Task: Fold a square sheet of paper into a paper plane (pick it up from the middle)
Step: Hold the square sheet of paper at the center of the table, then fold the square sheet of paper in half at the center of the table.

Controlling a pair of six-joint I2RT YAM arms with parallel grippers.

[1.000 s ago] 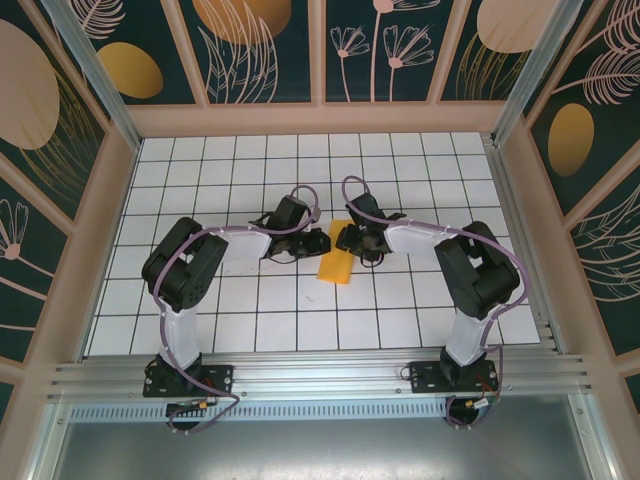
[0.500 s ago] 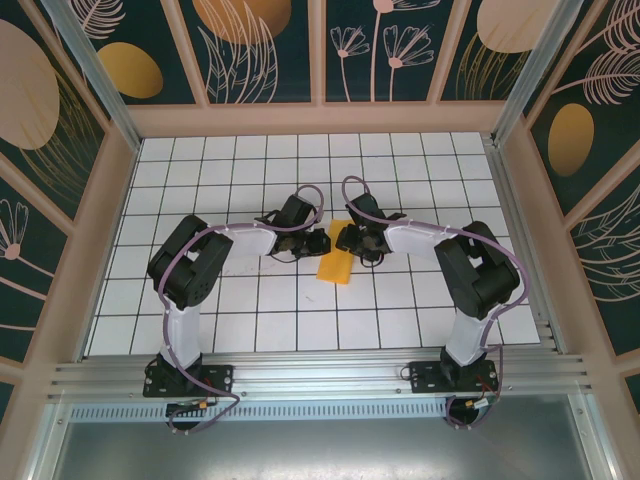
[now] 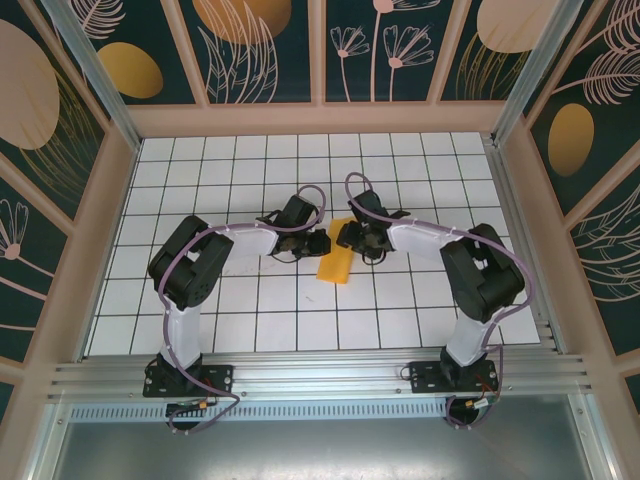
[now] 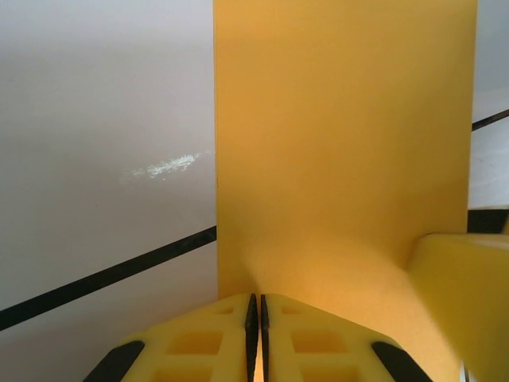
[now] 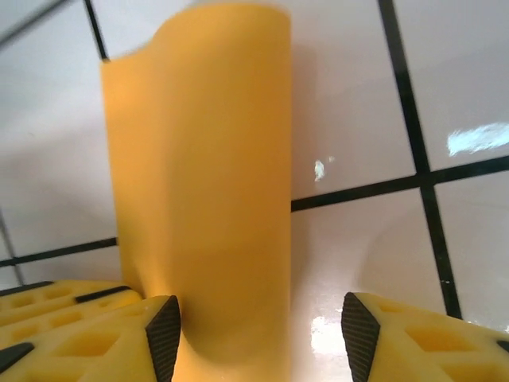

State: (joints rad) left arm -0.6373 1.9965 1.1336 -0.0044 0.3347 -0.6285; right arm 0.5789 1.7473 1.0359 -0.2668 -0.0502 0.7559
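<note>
Left pincer (image 3: 322,242) is closed tight, tips resting at 11 o'clock on the folded orange sheet of paper (image 3: 335,264) lying mid bench (image 3: 400,320). Right pincer (image 3: 344,237), at its 1 o'clock, stands half open around the sheet's curled end.

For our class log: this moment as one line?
left hand: shut on paper | right hand: open around paper | paper: narrow folded strip

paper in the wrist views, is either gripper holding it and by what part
The left gripper is shut on the folded paper, pressing on it from above. The right gripper is open beside it, not gripping.
</note>
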